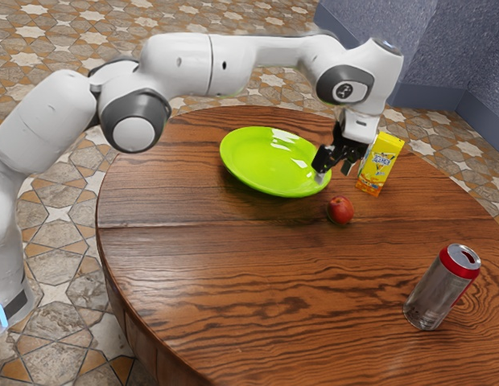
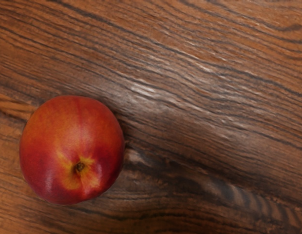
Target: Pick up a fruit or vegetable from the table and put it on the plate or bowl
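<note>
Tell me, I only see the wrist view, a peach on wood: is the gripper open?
Observer: Yes, the gripper is open and empty, raised near the peach.
Operator: Where's the plate?
Observer: The plate, a green one, lies beside the peach, toward the exterior view's left, not touching it.
Operator: Anything else nearby?
Observer: A yellow carton stands just beyond the peach.

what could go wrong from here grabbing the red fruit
1. The red fruit sits off-centre in the wrist view, so a straight descent may clip it.
2. It is round and may roll on the table.
3. The open gripper hangs close between the green plate and the juice box; either could get knocked.
</note>
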Robot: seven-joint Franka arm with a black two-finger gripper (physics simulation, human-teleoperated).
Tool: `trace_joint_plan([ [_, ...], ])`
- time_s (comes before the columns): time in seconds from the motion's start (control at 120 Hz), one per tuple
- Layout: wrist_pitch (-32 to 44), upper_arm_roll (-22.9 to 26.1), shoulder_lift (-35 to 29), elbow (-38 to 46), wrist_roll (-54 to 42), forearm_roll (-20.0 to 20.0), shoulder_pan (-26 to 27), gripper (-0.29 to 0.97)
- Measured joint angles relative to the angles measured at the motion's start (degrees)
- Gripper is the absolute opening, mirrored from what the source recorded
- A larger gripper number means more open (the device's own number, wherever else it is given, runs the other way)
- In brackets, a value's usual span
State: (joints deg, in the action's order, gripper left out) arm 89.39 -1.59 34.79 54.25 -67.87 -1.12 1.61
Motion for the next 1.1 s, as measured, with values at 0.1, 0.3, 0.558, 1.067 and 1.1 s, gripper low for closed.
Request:
trace_joint_plan([
  [0.1, 0.3, 0.2, 0.5, 0.0, 0.0, 0.5, 0.2, 0.68],
  [0.3, 1.5, 0.4, 2.0, 0.0, 0.1, 0.9, -0.3, 0.68],
  [0.558, 3.0, 0.5, 3.0, 0.0, 0.2, 1.4, -0.8, 0.68],
  [1.067, 7.3, 1.3, 6.4, 0.0, 0.6, 2.6, -0.4, 0.68],
  [1.1, 7.6, 1.3, 6.5, 0.0, 0.6, 2.6, -0.4, 0.68],
])
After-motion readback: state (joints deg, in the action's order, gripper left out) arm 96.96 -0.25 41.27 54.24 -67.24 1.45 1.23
